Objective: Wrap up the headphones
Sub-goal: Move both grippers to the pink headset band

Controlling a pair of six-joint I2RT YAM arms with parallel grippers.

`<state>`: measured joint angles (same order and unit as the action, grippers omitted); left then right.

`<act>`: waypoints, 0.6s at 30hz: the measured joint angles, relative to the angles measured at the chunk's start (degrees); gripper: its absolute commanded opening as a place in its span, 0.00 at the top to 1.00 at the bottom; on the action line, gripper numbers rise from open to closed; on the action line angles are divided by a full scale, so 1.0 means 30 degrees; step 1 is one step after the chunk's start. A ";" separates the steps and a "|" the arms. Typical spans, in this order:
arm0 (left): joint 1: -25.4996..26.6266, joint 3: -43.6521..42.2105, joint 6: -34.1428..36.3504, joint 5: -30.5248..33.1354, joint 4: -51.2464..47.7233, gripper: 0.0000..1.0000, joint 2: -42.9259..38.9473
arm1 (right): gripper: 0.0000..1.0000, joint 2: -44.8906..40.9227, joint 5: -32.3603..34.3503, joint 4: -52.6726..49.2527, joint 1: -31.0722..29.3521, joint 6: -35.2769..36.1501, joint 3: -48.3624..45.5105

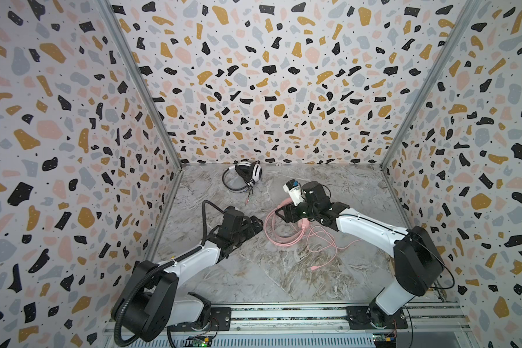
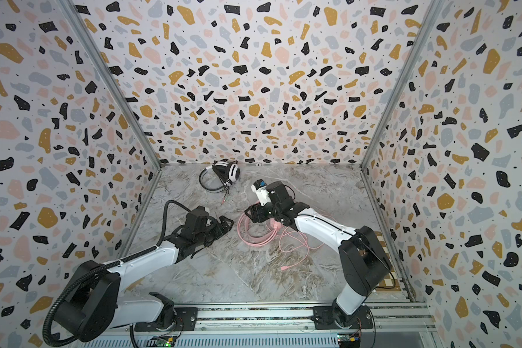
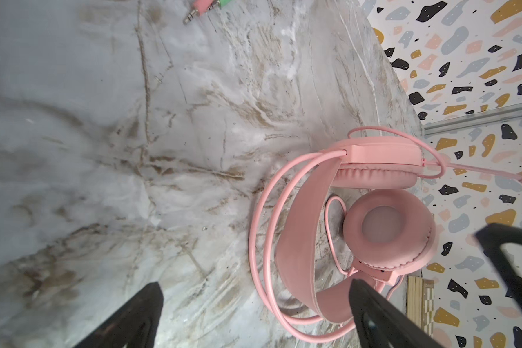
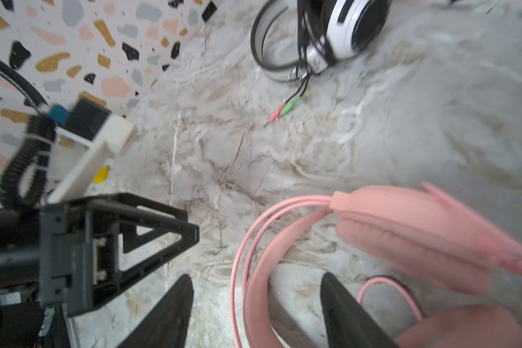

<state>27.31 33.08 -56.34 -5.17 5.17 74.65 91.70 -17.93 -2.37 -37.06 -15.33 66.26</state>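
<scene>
Right wrist view, pink headset band within part-open right hand, left hand wide, beside.

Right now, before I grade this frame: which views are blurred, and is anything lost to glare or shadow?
Right wrist view: motion-smeared, worst on the pink headset; the white headset is soft too. Left wrist view: pink headset crisp, table partly hazy. Both top views: sharp, evenly lit, no glare.
</scene>
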 measured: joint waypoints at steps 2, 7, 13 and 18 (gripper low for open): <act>0.0838 0.0007 -0.0816 0.0656 -0.0372 0.13 0.0087 | 0.31 -0.1151 0.0299 0.0299 0.0685 0.0058 -0.0415; 0.2856 0.0590 -0.2477 0.1275 -0.0780 0.18 0.2331 | 0.32 -0.3614 0.1370 0.0925 0.1690 0.0138 -0.2535; 0.4182 0.3621 -0.2674 0.2251 -0.2739 0.21 0.4860 | 0.32 -0.4867 0.1552 0.1231 0.2142 0.0342 -0.4408; 0.4517 0.3235 -0.3585 0.4175 -0.3344 0.20 0.2987 | 0.33 -0.5129 0.1479 0.1392 0.2324 0.0663 -0.4954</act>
<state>40.86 42.78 -67.09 7.35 -4.86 83.61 76.31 -13.50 1.80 -30.09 -13.34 51.40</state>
